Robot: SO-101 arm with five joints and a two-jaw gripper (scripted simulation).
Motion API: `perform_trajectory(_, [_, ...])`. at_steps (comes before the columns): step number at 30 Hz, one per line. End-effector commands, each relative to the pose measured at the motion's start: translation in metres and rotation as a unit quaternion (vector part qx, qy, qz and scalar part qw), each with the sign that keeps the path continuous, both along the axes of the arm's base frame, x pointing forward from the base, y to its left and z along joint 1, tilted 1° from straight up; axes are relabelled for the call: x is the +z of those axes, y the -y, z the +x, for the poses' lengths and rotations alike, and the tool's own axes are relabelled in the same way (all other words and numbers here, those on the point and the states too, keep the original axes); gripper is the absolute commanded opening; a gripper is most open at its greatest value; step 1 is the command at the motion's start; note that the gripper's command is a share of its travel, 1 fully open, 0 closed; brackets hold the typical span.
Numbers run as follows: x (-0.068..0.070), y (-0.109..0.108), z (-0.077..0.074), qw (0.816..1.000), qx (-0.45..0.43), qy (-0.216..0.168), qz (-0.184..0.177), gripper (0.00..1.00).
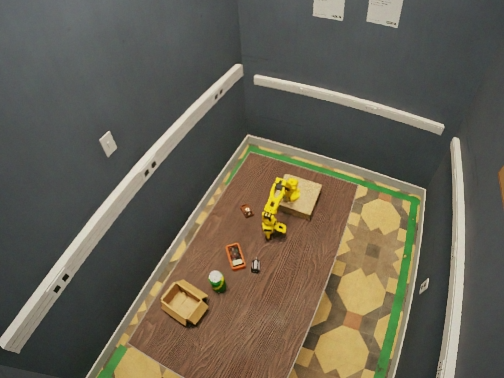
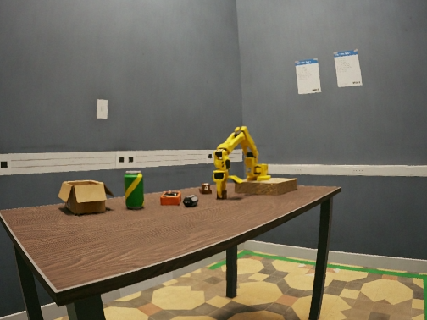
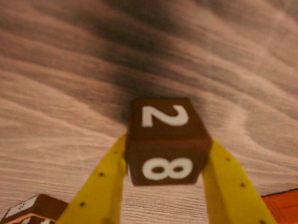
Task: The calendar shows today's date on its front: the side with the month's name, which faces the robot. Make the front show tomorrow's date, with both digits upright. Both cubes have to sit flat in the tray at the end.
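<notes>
I have the gripper [image 3: 165,165] clamped on the brown cube [image 3: 166,141], apparently just above the worktop [image 3: 60,75], so I can reorient it for the tray [image 1: 235,256].

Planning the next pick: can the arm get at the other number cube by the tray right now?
Probably not yet: the end effector is shut on a brown cube. The other cube sits close, with nothing seen between.

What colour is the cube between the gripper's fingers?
Dark brown with white digits, seen best in the wrist view: cube.
</notes>
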State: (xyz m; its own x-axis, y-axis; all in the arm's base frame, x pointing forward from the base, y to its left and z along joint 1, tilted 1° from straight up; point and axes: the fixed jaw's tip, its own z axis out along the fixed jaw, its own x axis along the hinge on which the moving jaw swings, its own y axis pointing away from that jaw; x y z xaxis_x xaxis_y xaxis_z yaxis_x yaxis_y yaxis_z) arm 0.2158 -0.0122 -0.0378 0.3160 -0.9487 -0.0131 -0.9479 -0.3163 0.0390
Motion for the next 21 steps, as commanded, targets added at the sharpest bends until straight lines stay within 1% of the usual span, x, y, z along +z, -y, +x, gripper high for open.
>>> perform_trajectory(1, [0.008,-0.001,0.003,1.000,0.001,0.004,0.001,0.00])
perform_trajectory(6, [0.023,-0.001,0.003,1.000,0.001,0.004,0.001,0.00])
perform_trajectory(8, [0.023,-0.001,0.003,1.000,0.001,0.004,0.001,0.00])
perform_trajectory(15, [0.042,-0.001,0.001,1.000,0.001,0.004,0.001,0.00])
perform_trajectory(21, [0.048,-0.001,0.000,1.000,0.001,0.004,0.001,0.00])
